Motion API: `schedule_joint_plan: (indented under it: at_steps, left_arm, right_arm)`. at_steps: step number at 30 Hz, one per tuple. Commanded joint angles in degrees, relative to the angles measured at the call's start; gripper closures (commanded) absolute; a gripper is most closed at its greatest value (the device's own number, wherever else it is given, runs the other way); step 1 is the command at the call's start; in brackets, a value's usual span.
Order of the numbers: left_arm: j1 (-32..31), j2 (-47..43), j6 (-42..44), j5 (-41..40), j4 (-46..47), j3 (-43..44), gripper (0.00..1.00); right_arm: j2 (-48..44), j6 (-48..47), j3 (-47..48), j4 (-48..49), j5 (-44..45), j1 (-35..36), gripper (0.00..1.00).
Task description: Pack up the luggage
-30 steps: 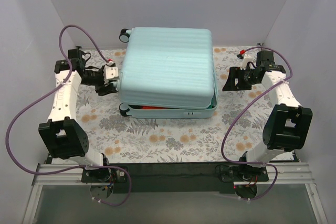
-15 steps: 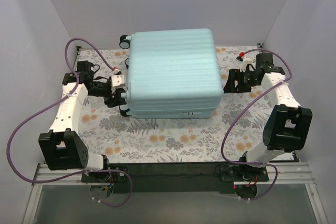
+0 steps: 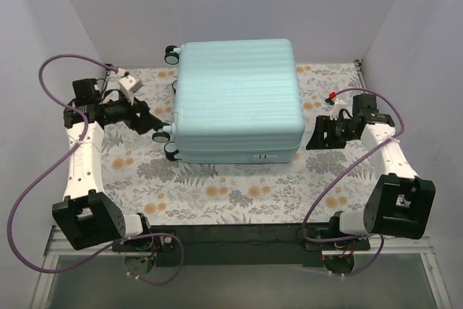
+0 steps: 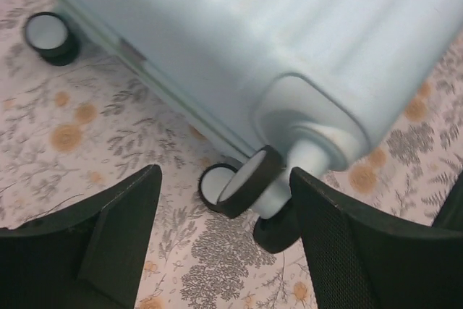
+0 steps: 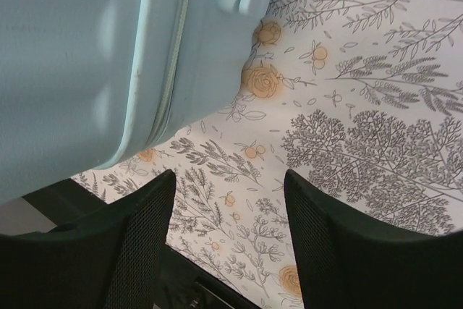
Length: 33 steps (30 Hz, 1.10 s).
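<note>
The suitcase (image 3: pixel 239 99) now lies shut on your bench (image 3: pixel 217 193); left pincer (image 4: pixel 224 179) and right pincer (image 5: pixel 230 179) hover beside it, partly open, empty.

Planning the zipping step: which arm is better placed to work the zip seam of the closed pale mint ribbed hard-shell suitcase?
Right, probably. The right gripper hangs open beside the suitcase side where the zip seam shows bare; the left gripper, also open, faces the black wheels.
</note>
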Motion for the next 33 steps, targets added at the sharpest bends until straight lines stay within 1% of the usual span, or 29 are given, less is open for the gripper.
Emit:
schedule_joint_plan:
  at_steps: [1, 3, 5, 6, 7, 8, 10, 11, 13, 15, 16, 18, 19, 21, 22, 23, 24, 25, 27, 28, 29, 31, 32, 33]
  left_arm:
    - [5.0, -1.0, -22.7, 2.4, 14.7, 3.1, 0.30]
    - [6.6, 2.6, -27.4, 0.3, 19.0, 3.7, 0.34]
    - [6.6, 5.3, -31.2, -0.1, 20.4, 4.0, 0.36]
    - [6.6, 8.1, -33.2, -0.4, 23.3, 3.9, 0.37]
    - [6.6, 9.3, -35.5, -0.3, 24.6, 3.9, 0.40]
    - [6.4, 11.2, -37.4, -0.2, 25.4, 4.0, 0.43]
    - [5.0, 15.0, -38.2, -0.6, 26.9, 4.2, 0.48]
    - [4.2, 16.0, -38.7, -1.9, 27.6, 3.8, 0.49]
    - [2.1, 18.0, -39.7, -4.0, 30.1, 1.7, 0.53]
    - [0.5, 18.6, -40.5, -4.0, 32.7, -1.1, 0.55]
    - [-1.8, 18.6, -40.6, -4.4, 33.6, -2.0, 0.56]
    - [-4.3, 18.6, -39.5, -5.2, 35.7, -4.0, 0.58]
    - [-6.9, 18.6, -39.0, -5.6, 36.0, -6.0, 0.59]
    - [-8.8, 18.2, -38.6, -3.9, 37.2, -8.2, 0.63]
    - [-10.1, 17.7, -39.5, -2.8, 38.1, -11.5, 0.63]
    - [-10.6, 16.7, -40.3, -0.8, 40.7, -13.1, 0.64]
    - [-12.8, 15.8, -41.2, -0.5, 42.4, -14.9, 0.66]
    - [-15.5, 14.9, -43.5, 0.2, 44.0, -17.7, 0.67]
    - [-19.3, 12.1, -46.5, 0.1, 49.3, -20.4, 0.68]
    - [-23.8, 11.1, -50.5, -0.6, 51.4, -21.5, 0.69]
    - [-26.3, 10.1, -52.6, -1.2, 56.3, -23.6, 0.69]
    - [-31.9, 7.9, -57.1, -2.5, 60.2, -24.8, 0.69]
    - [-33.0, 7.3, -59.9, -2.6, 61.9, -25.2, 0.69]
    - [-33.6, 6.8, -61.0, -2.5, 62.4, -25.7, 0.69]
  right_arm:
    - [-4.4, 2.6, -3.4, -1.2, -0.9, -0.3, 0.34]
    - [-6.0, 4.7, -4.6, -1.2, -0.4, -0.4, 0.35]
    - [-7.4, 8.2, -6.1, -1.3, -1.1, -1.1, 0.36]
    - [-7.9, 9.6, -6.7, -1.4, -1.3, -1.4, 0.39]
    - [-8.4, 10.2, -7.3, -1.3, -1.8, -1.6, 0.40]
    - [-9.5, 13.8, -9.0, -1.3, -3.1, -1.8, 0.42]
    - [-10.6, 16.4, -10.8, -0.8, -5.4, -1.8, 0.48]
    - [-11.5, 18.6, -12.7, -0.4, -5.9, -1.8, 0.49]
    - [-12.1, 20.1, -14.3, 0.4, -6.2, -1.8, 0.51]
    - [-12.7, 20.8, -15.3, 0.8, -6.2, -1.8, 0.53]
    - [-12.8, 20.9, -15.4, 0.8, -6.2, -1.9, 0.53]
    - [-13.3, 21.1, -15.5, 0.7, -5.8, -2.3, 0.53]
    - [-13.4, 21.3, -15.7, 0.6, -5.7, -2.5, 0.55]
    - [-13.3, 21.7, -16.5, -0.1, -6.4, -5.2, 0.59]
    - [-13.1, 21.6, -17.5, -1.8, -7.0, -6.6, 0.61]
    - [-12.7, 21.3, -18.1, -2.7, -8.1, -9.9, 0.62]
    - [-12.9, 21.1, -18.8, -3.1, -8.3, -11.5, 0.64]
    - [-13.3, 20.9, -18.9, -3.7, -8.0, -12.9, 0.65]
    - [-12.9, 20.8, -18.3, -4.6, -7.7, -15.4, 0.66]
    - [-12.5, 20.6, -17.5, -5.4, -7.2, -16.0, 0.66]
    - [-11.3, 20.7, -17.3, -5.7, -7.0, -17.9, 0.67]
    - [-10.1, 20.5, -16.8, -5.7, -6.7, -20.1, 0.66]
    - [-8.7, 20.4, -16.7, -5.7, -6.5, -22.1, 0.66]
    - [-8.1, 20.3, -16.5, -5.6, -6.4, -22.9, 0.66]
